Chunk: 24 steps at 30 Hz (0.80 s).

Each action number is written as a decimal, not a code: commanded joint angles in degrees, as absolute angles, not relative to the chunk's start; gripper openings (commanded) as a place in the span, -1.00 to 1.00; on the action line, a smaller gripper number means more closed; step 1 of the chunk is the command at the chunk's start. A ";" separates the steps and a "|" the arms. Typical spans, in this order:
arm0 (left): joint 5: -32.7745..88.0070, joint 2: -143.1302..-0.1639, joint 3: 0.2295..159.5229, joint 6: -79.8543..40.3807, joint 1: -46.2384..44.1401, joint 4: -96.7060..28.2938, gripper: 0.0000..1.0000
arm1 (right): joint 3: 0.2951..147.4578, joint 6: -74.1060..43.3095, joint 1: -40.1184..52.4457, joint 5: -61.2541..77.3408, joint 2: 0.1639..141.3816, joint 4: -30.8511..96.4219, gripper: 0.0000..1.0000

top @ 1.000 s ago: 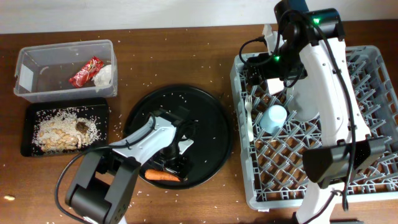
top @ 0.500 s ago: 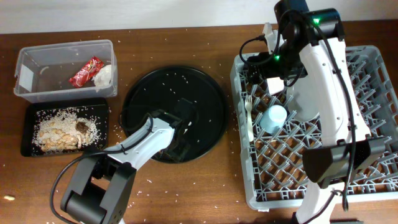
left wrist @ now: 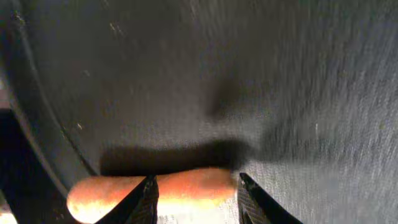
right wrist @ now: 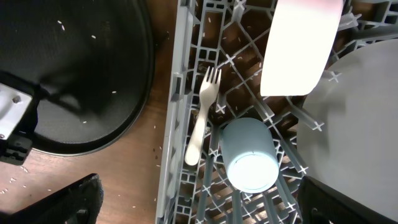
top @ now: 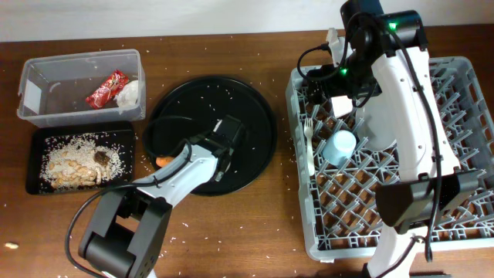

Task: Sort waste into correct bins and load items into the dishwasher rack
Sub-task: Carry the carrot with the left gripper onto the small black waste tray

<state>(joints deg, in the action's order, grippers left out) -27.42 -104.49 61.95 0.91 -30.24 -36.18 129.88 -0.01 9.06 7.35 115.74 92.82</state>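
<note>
Between the left gripper's (left wrist: 196, 182) fingertips, and just past them, lies the carrot (left wrist: 112, 196), stretched crosswise. One finger (left wrist: 148, 200) stands in front of its middle and the other (left wrist: 247, 198) at one end. The fingers are about half apart with nothing clamped between them. Whether their tips touch the carrot I cannot tell, since the view is close and blurred. Behind the carrot is the floor of the round tray (left wrist: 249, 74), its rim curving past the carrot's far end. From overhead only a bit of orange shows beside the left arm, at the tray's edge.

Beyond that edge, well apart from the gripper, sits the small tray (top: 36, 166) with crumbs (top: 69, 158) and a brown scrap (top: 100, 157). Next to it is the tub (top: 46, 69), holding the wrapper (top: 106, 87) and napkin (top: 130, 93).

The right gripper (right wrist: 202, 190) hangs over the rack (right wrist: 169, 124), fingers spread wide and holding nothing. Below it the fork (right wrist: 200, 118) lies on the lattice just inside the rack wall, with the cup (right wrist: 250, 155) just beside it. The plate (right wrist: 360, 124) fills the side by one finger. On the other finger's side, outside the rack wall, the round tray shows again.
</note>
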 commanded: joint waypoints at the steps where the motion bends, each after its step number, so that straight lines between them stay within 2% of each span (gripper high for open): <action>1: -30.74 -104.97 66.35 0.95 -29.74 -33.17 -0.17 | 130.82 0.01 9.37 6.83 114.48 93.36 0.97; 3: -30.87 -104.97 69.34 0.93 -29.08 -33.50 -0.15 | 130.82 0.01 9.37 6.83 114.48 93.84 0.97; 4: -30.85 -104.97 71.75 0.95 -28.75 -36.49 0.40 | 130.82 0.01 9.37 6.83 114.48 94.15 0.97; 5: -30.24 -104.97 74.13 1.13 -28.32 -40.27 0.86 | 130.82 0.01 9.37 6.83 114.48 94.28 0.97; 6: -25.26 -104.97 77.14 5.80 -27.16 -45.30 0.98 | 130.82 0.01 9.37 6.83 114.48 94.30 0.97; 8: -12.19 -104.97 80.34 14.57 -23.29 -51.46 0.98 | 130.82 0.01 9.37 6.83 114.48 94.30 0.97; 11: -0.05 -105.25 80.27 22.26 -13.17 -55.16 0.98 | 130.82 0.01 9.37 6.83 114.48 94.30 0.97; 16: 6.85 -105.43 79.68 28.38 -3.20 -55.66 0.98 | 130.82 0.03 9.37 6.83 114.48 94.28 0.98; 18: 9.45 -106.43 79.64 30.72 -2.81 -55.86 0.98 | 130.82 0.01 9.37 6.83 114.48 94.28 0.97; 24: 7.07 -113.71 79.64 34.79 -3.57 -60.20 0.97 | 130.82 0.01 9.37 6.83 114.48 94.32 0.97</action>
